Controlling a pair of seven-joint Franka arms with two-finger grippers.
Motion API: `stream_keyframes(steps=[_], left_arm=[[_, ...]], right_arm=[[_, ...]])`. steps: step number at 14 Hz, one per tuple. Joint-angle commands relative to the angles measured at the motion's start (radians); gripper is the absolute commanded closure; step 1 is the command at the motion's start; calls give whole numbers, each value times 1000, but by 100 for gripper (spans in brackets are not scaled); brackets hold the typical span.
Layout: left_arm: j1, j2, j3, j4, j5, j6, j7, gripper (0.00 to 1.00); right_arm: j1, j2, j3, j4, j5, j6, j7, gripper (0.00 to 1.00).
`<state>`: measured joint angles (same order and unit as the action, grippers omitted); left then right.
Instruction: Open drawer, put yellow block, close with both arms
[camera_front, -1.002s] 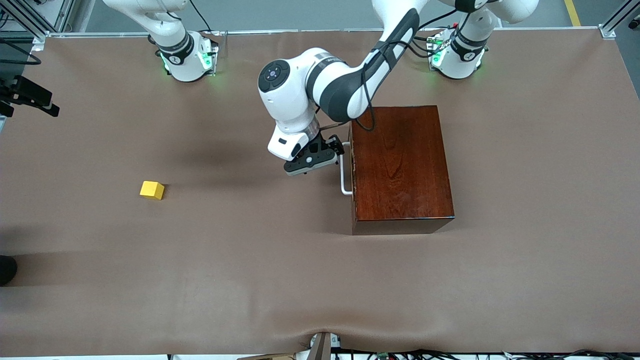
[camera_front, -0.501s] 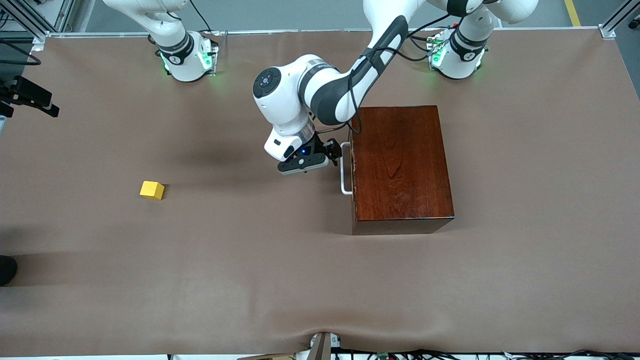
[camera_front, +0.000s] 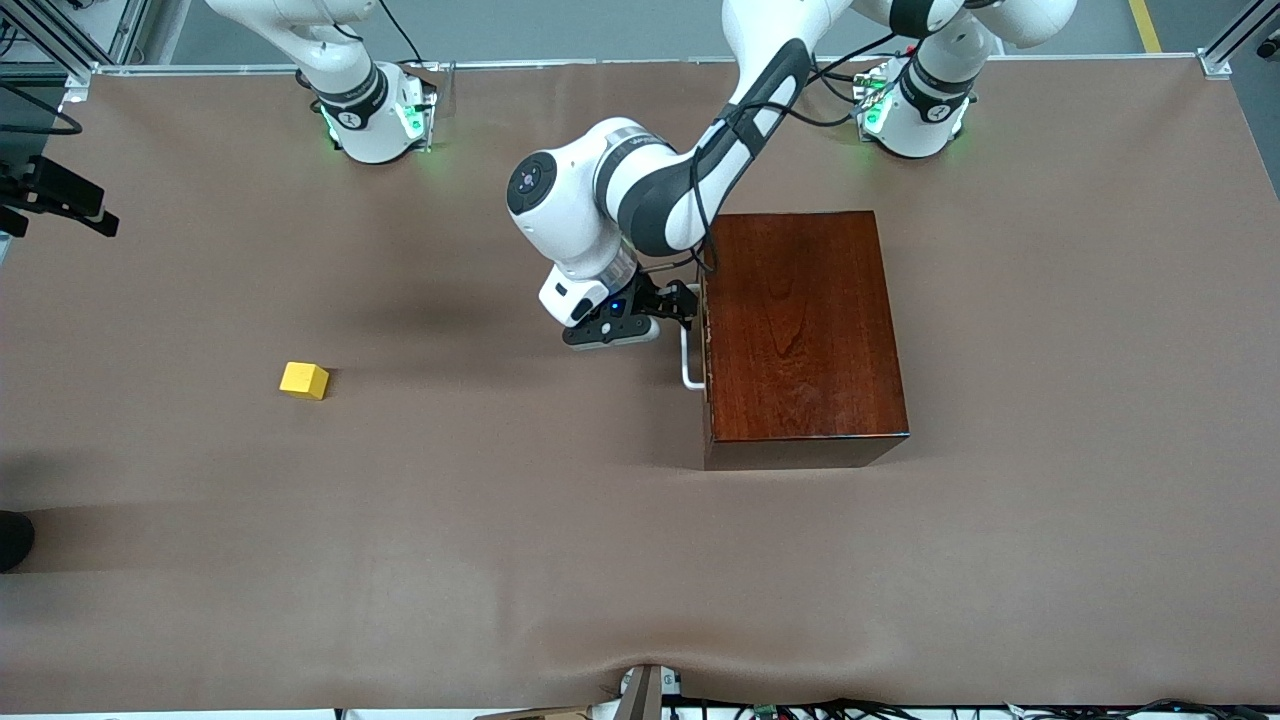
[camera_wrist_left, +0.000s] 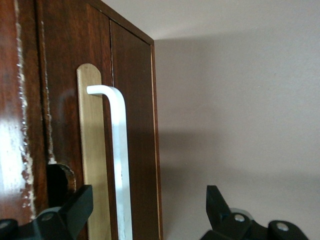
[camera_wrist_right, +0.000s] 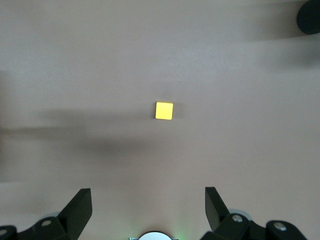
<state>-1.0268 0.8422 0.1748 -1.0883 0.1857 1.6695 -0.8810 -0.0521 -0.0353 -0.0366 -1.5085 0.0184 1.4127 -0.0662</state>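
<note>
Left end effector (camera_front: 678, 305) open astride handle (camera_wrist_left: 119, 160) — yellow block (camera_front: 304, 380) well apart.

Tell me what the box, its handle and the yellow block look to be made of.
Box: wood, by the visible grain, with a glossy dark reddish varnish that catches reflections.
Handle: a smooth white bar, painted metal or plastic; the look leaves that open.
Yellow block: plain matte yellow, possibly painted wood or plastic.
</note>
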Motion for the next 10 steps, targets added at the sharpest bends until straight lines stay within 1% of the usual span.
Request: stream_keyframes(steps=[1,10], left_arm=[[-10,24,8,13,24,-13,13,0],[-10,57,3,15,14,39,-56,0]], right_arm=[[-20,5,15,13,0,-3,-1,0],[-17,15,17,16,0,-2,-1,0]])
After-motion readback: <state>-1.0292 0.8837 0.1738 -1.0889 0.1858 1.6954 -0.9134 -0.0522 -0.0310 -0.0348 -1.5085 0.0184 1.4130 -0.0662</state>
